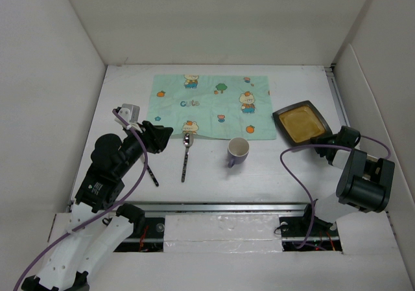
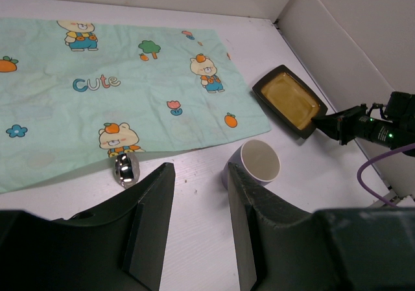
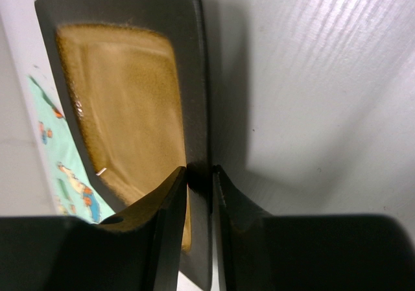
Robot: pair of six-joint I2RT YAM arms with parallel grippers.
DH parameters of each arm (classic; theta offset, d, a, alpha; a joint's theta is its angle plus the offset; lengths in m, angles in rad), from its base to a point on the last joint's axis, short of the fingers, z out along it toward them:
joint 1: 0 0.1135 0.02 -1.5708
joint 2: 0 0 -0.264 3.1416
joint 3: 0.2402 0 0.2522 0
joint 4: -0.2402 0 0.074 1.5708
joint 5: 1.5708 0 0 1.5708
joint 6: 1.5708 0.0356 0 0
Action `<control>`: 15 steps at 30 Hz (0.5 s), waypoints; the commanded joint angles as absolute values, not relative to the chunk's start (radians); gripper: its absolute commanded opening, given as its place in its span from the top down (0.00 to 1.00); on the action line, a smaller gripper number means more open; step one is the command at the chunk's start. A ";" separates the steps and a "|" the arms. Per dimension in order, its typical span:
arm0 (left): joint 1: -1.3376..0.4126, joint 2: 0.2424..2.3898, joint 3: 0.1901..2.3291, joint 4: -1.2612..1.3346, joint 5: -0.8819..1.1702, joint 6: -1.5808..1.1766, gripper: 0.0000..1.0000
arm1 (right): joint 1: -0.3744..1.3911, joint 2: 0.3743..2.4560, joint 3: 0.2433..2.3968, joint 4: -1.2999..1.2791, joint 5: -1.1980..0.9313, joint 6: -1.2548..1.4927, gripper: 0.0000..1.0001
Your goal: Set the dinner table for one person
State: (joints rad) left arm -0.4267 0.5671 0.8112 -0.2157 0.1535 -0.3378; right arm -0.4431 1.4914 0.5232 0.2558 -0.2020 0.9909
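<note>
As we look from above, the dinner table (image 1: 259, 181) fills the middle, the placemat (image 1: 211, 106) toward 12 o'clock, the plate (image 1: 301, 122) at its 3 o'clock, the mug (image 1: 238, 151) and spoon (image 1: 185, 155) at 6. Through the left wrist we see the left gripper (image 2: 198, 220) parted wide, holding nothing. Through the right wrist the right gripper (image 3: 199, 177), fingers almost together, pinches the plate's dark rim between 4 and 5 o'clock.

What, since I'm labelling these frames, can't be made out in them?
Left wrist view: the spoon handle is hidden behind the left fingers.
Right wrist view: the plate rim is covered where the right fingers clamp it.
Top view: the dark utensil is too thin to tell knife from fork.
</note>
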 commanded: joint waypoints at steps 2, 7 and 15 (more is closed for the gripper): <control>-0.434 0.557 0.815 -0.193 0.130 -0.324 0.65 | -0.480 1.523 0.485 0.437 -0.291 1.091 0.89; -0.434 0.546 0.805 -0.187 0.103 -0.325 0.65 | -0.518 1.476 0.466 0.523 -0.322 1.097 1.00; -0.434 0.577 0.805 -0.187 0.091 -0.324 0.65 | -0.508 1.195 0.656 0.443 -0.410 0.945 1.00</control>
State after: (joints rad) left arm -0.4267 0.5652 0.8112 -0.2218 0.1028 -0.3374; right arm -0.5182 1.3140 0.4980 0.3676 -0.3397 1.0122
